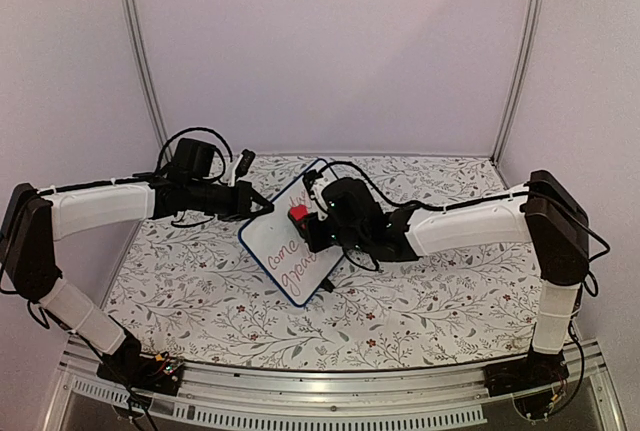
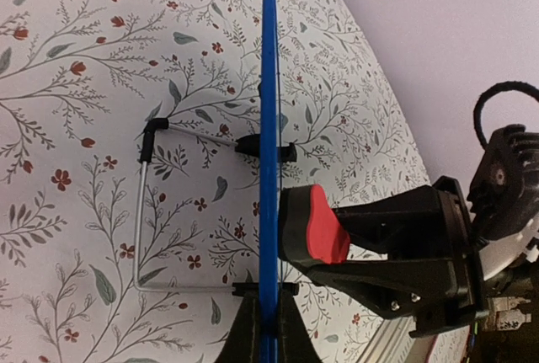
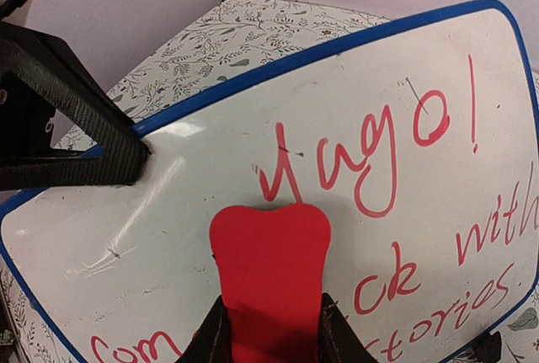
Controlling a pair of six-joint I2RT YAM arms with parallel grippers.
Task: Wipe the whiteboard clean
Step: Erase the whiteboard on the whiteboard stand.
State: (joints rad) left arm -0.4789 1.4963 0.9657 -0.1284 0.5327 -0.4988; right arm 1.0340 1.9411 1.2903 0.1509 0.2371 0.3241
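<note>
red handwriting [image 3: 370, 161] runs off the right wrist view, partly hidden by the red eraser [image 3: 269, 253] that the right gripper [image 3: 269, 333] clamps against the whiteboard [image 3: 168, 211]. left wrist view gives only its blue rim edge-on, pinched tight by the left gripper [image 2: 268, 317], at the middle of the floral table [image 1: 420, 291].

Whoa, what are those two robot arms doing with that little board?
They are wiping a whiteboard clean. The left gripper is shut on the board's edge and holds it steady. The right gripper is shut on a red eraser and holds it against the board's face, right beside the red writing. Lots of writing is on the board, so most of the wiping is not yet done.
</note>
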